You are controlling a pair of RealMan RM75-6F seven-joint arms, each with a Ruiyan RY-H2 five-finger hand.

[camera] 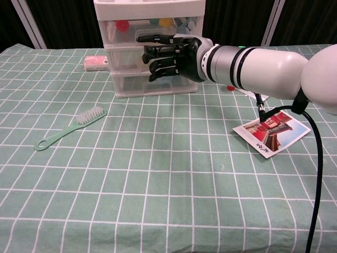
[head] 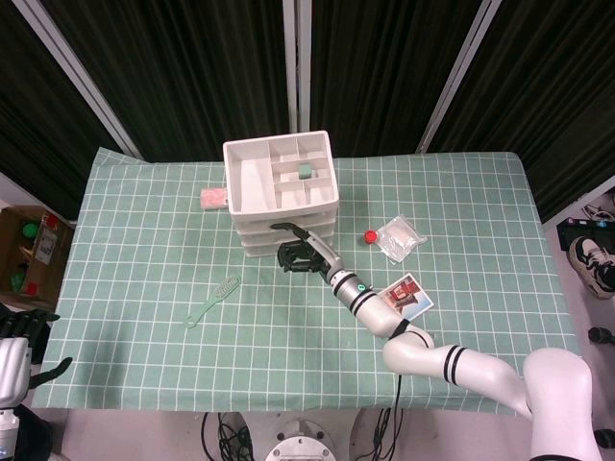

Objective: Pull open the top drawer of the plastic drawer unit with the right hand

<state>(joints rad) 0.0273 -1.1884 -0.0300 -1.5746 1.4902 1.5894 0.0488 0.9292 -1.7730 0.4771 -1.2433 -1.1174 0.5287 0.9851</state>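
The white plastic drawer unit (head: 235, 192) stands at the back middle of the table, with a compartment tray on top. Its clear top drawer (camera: 124, 32) is closed, with small coloured things inside. My black right hand (head: 296, 255) reaches in from the right and is up against the unit's front (camera: 126, 68). Its fingers (camera: 158, 58) are bent and apart in front of the upper and middle drawers, the thumb level with the top drawer's lower edge. I cannot tell whether any finger hooks a handle. My left hand (head: 27, 331) hangs off the table at the lower left, holding nothing.
A green brush (camera: 68, 129) lies left of centre. A pink packet (camera: 96, 62) sits left of the unit. A red cap (head: 370, 235) and a clear bag (head: 399, 237) lie to the right, and a photo card (camera: 272, 132) beside my right forearm.
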